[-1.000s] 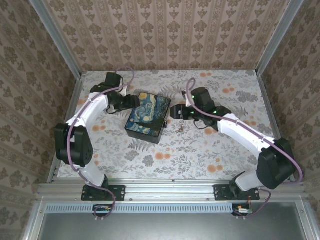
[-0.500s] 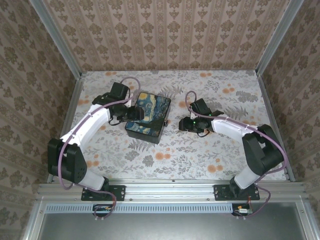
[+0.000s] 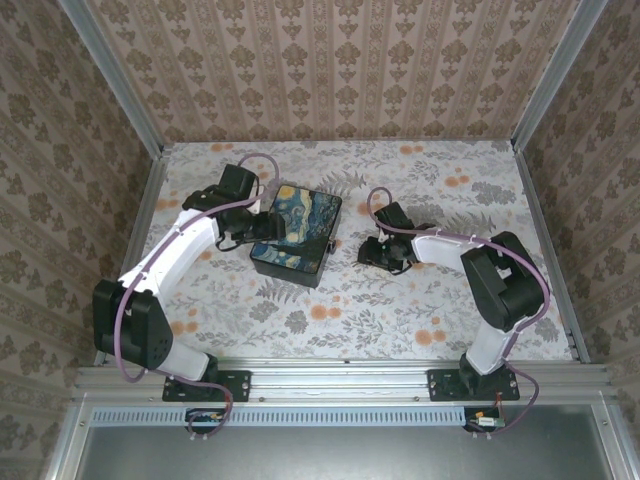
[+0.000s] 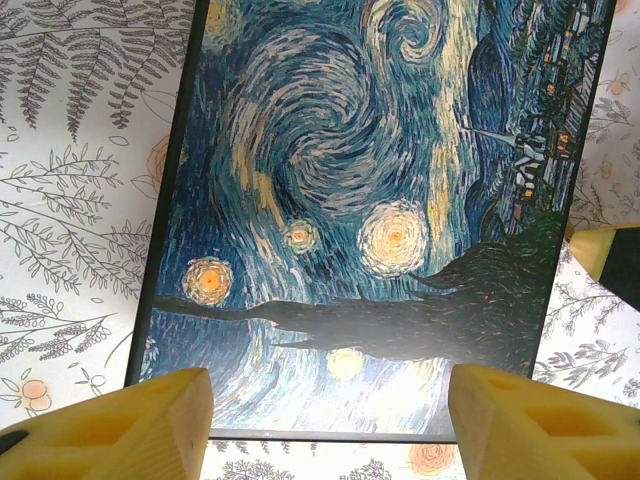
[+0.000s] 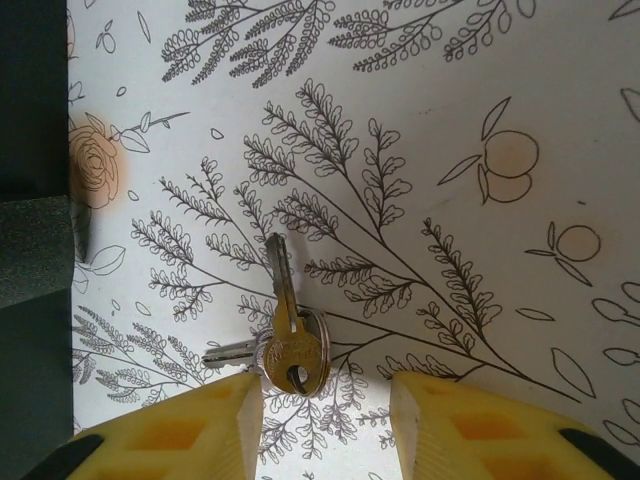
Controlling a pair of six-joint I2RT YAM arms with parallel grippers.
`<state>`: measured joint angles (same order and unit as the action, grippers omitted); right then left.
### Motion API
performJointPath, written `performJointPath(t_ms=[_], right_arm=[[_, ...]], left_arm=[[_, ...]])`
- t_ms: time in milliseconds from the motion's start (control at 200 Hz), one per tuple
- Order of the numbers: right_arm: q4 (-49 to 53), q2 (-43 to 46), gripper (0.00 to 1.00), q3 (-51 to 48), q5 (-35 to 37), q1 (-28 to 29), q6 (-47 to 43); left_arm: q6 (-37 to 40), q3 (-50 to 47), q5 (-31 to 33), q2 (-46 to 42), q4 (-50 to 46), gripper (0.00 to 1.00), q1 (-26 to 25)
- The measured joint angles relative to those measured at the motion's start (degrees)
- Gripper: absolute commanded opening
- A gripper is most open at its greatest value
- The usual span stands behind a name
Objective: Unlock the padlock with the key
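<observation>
Key [image 5: 284,322] lies flat between the partly open jaws of your right gripper [image 5: 325,405], nearer one finger, not gripped. Centre over its head before closing. Jaws of your left gripper [image 4: 330,400] stand wide above the box [image 4: 380,200].

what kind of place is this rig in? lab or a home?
Probably an enclosed tabletop robot test cell, not a home: aluminium frame rail along the front, wallpaper panels as walls, floral-print table inside.
</observation>
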<state>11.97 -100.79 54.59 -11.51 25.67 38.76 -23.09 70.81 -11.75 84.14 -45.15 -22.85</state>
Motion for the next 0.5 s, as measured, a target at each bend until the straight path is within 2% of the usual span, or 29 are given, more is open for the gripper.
performJointPath(t_ms=[340,500], right_arm=[[4.39,-2.47,0.31,3.67,2.14,0.66,0.76],[5.51,-3.06,0.33,4.74,3.21,1.33,0.74]], left_arm=[[0.24,-0.02,0.7,-2.54,-0.98,0.64,0.0],[0.44,-0.17,0.68,-2.69,-1.01,0.64,0.0]])
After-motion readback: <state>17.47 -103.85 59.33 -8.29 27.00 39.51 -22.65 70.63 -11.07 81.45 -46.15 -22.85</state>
